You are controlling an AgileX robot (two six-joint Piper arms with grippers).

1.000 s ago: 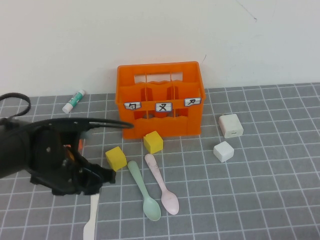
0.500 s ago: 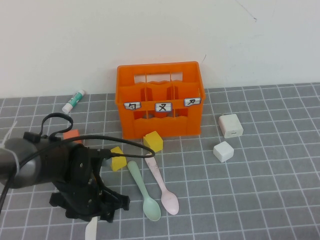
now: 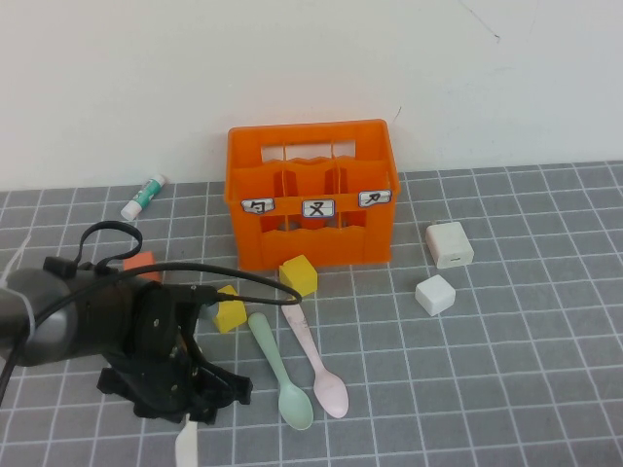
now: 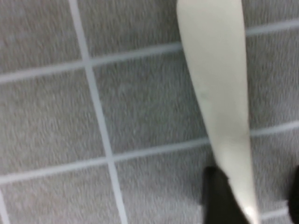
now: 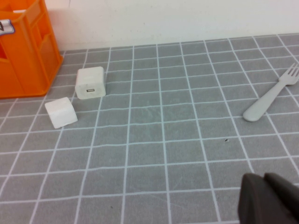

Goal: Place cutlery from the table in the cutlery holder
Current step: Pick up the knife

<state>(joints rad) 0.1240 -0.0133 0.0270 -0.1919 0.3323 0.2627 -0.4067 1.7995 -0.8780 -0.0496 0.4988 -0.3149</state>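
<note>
At the near left of the grey tiled surface (image 3: 506, 389), the left pincer (image 3: 190, 413) is lowered over the cream-white knife (image 3: 186, 446); the wrist view shows the knife (image 4: 219, 107) lying flat on the tiles with a dark fingertip (image 4: 219, 196) on either side of one end, spread and not clamped. The knife's near end pokes out below the arm. Just to the right lie the mint-green spoon (image 3: 280, 372) and the pale pink spoon (image 3: 314, 359), side by side, bowls toward the near edge. Two yellow cubes (image 3: 298, 276) sit by their handles. The orange holder (image 3: 311, 206) stands upright at the back wall. Right of it: a white charger (image 3: 449, 244) and a white cube (image 3: 435, 294). A white-and-green tube (image 3: 144, 197) lies back left. Right pincer (image 5: 273, 198): pressed together, high over bare tiles, a grey fork (image 5: 271, 95) well off.
</note>
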